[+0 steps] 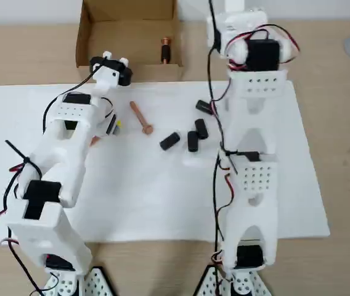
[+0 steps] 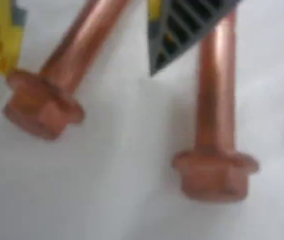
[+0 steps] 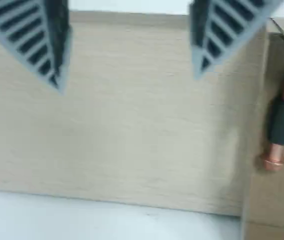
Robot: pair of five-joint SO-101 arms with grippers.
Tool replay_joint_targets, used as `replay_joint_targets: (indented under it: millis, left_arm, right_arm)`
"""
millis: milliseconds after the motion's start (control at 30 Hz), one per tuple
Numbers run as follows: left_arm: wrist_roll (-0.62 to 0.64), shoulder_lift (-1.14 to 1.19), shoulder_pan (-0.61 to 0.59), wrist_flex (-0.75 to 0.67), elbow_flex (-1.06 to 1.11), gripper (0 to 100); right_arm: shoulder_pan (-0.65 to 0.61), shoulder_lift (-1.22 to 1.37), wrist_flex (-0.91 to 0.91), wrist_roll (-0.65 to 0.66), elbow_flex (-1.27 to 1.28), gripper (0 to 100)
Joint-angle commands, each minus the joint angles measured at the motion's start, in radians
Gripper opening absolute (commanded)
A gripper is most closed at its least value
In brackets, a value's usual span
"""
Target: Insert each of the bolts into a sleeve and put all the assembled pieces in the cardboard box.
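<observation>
Four loose sleeves near a bare bolt

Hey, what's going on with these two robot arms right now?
The left gripper is down at the white mat, open, its fingers either side of the shaft of one copper bolt, with a second bolt lying beside it. The right gripper is open and empty next to the cardboard box, which holds one assembled piece. Four black sleeves lie loose on the mat.
</observation>
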Motion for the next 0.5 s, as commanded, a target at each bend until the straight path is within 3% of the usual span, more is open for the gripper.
replay_joint_targets:
  millis: [0,233,467]
  left_arm:
    - [-0.008,0.007,-0.011,-0.008,-0.077,19]
    - [-0.106,0.074,-0.005,0.032,-0.094,19]
    - [-0.16,0.11,-0.009,0.064,-0.097,19]
  right_arm:
    - [0.022,-0.091,0.023,0.002,-0.053,20.2]
    - [0.025,-0.094,0.049,0.002,-0.053,19.3]
    - [0.021,-0.096,0.114,0.002,-0.053,2.3]
